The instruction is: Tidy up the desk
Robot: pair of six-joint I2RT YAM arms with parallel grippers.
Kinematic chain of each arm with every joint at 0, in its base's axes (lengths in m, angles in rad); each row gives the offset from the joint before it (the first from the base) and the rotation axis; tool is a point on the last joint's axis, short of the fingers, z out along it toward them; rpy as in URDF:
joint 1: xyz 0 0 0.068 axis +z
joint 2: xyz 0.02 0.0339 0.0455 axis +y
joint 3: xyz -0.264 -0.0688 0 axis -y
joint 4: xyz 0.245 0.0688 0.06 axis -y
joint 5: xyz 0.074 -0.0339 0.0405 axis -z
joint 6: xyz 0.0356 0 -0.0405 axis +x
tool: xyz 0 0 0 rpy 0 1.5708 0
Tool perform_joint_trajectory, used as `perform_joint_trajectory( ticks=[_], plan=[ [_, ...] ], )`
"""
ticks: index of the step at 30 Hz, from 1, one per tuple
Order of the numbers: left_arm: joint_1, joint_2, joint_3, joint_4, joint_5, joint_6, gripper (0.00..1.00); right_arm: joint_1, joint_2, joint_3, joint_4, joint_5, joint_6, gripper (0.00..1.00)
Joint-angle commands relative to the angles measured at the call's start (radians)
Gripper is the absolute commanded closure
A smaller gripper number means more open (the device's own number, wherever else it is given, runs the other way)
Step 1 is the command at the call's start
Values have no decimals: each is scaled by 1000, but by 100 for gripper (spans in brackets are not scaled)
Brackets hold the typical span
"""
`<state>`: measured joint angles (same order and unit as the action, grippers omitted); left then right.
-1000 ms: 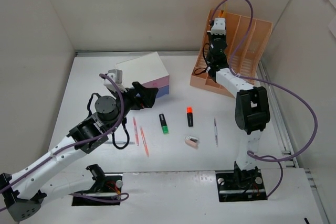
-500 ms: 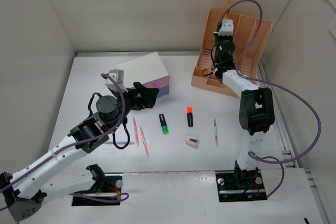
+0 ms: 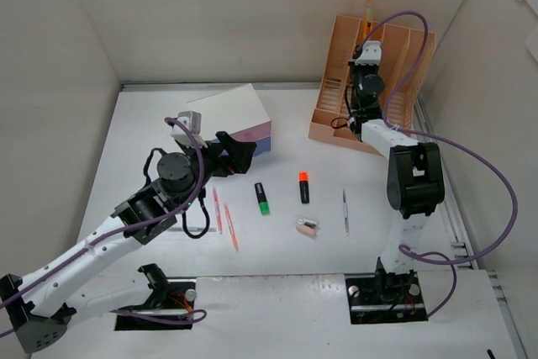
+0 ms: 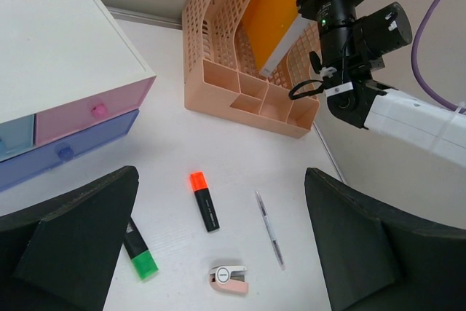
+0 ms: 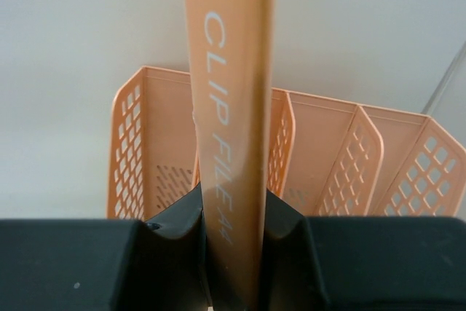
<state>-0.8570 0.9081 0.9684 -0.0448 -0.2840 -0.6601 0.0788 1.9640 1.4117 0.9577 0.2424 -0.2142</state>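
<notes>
My right gripper [image 5: 229, 253] pinches the orange clip file [image 5: 227, 92] edge-on, its long axis upright. The slots of the peach file rack [image 5: 129, 151] stand just beyond it, at the far right corner of the desk [image 3: 143, 124]. My left gripper [image 3: 234, 150] hangs wide open and empty beside the drawer box [image 3: 231, 111], well apart from the rack.

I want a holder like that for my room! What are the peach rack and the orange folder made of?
The rack looks like moulded plastic: matte peach, thin lattice walls. The folder seems to be smooth, slightly glossy plastic or coated card; printed "CLIP FILE".
</notes>
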Motion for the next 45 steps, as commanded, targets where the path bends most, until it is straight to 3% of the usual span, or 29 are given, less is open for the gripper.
perform_joint_trajectory(
  ticks=[1, 15, 18, 21, 24, 29, 31, 32, 34, 35, 37, 39, 41, 43, 44, 45],
  plan=[
    [-5, 0, 18, 74, 9, -6, 6, 10, -60, -10, 52, 20, 53, 100],
    [-5, -12, 20, 62, 5, 2, 6, 36, -17, -17, 52, 123, 50, 100],
    [-5, -23, 12, 65, -4, -1, 6, 33, -66, -83, 52, 104, 56, 31],
    [-5, -12, 9, 79, 2, -3, 6, 33, -105, -141, 47, 91, 64, 9],
    [-5, 5, 15, 97, 14, 2, 6, 33, -141, -184, 39, 83, 62, 2],
    [-5, 8, 24, 112, 23, 13, 6, 35, -241, -258, 26, 104, 50, 2],
    [-5, -2, 18, 117, 20, 19, 5, 32, -345, -324, -19, 39, 47, 2],
    [-5, -5, 16, 117, 17, 23, 5, 27, -440, -348, -48, -77, 52, 2],
    [-5, -5, 19, 109, 11, 36, 4, 1, -540, -419, -164, -232, 88, 2],
    [-5, -2, 23, 105, 8, 39, 4, -20, -632, -431, -212, -411, 91, 2],
    [7, 18, 42, 60, 0, 37, 4, -14, -736, -412, -460, -579, 81, 2],
    [27, 40, 64, -2, 2, 33, 4, -14, -774, -340, -747, -650, 78, 2],
    [55, 72, 76, -39, 22, 24, 4, -14, -810, -303, -883, -715, 65, 3],
    [87, 97, 85, -79, 45, -5, 5, -20, -846, -290, -1002, -785, 23, 23],
    [87, 112, 87, -96, 57, -21, 6, -24, -887, -293, -1026, -792, 15, 60],
    [102, 117, 85, -125, 63, -35, 7, -24, -904, -299, -1037, -795, 10, 90]
  ],
)
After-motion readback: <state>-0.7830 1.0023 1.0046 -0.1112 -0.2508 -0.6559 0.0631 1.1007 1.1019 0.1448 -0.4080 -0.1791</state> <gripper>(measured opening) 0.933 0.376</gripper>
